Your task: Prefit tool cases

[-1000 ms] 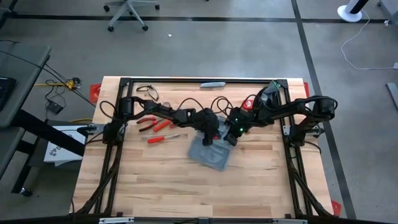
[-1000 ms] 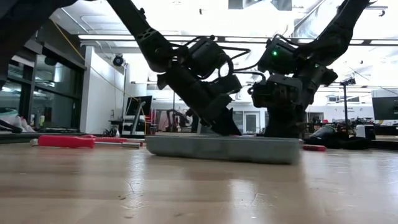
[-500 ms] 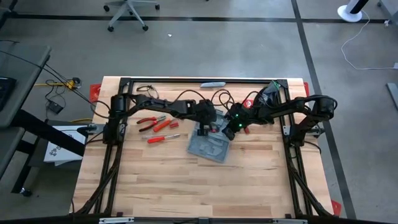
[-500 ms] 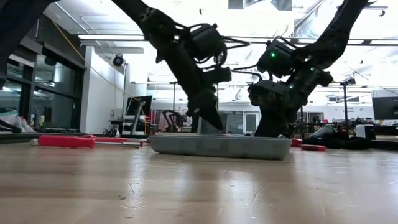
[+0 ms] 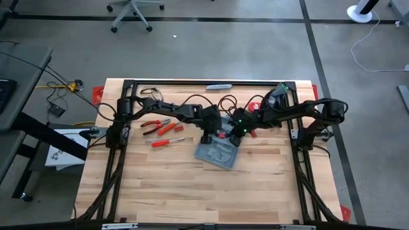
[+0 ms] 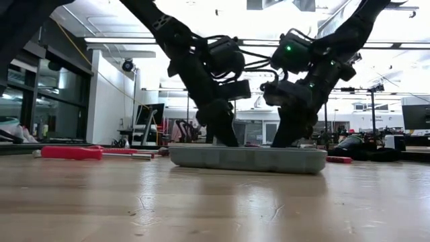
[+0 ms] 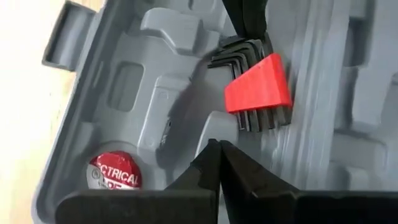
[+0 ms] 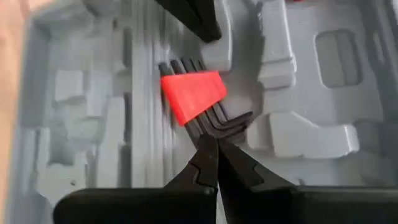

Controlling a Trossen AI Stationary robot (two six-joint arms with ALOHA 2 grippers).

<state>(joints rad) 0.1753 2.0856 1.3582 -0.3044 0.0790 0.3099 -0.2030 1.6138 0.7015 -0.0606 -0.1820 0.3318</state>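
Two closed grippers hang over an open blue-grey tool case (image 5: 216, 153) lying mid-table: left gripper (image 7: 219, 163) and right gripper (image 8: 212, 160), fingers pressed together, holding nothing. Inside the moulded tray sits a red-holdered hex key set (image 7: 256, 91). Farther left, red-handled pliers (image 5: 153, 124) rest on the table (image 5: 160, 191).

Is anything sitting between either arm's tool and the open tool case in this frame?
Nothing visible. Both shut tools, left and right, hang directly over the open blue-grey moulded plastic case, on either side of the red-holdered set of black hex keys lying inside it.
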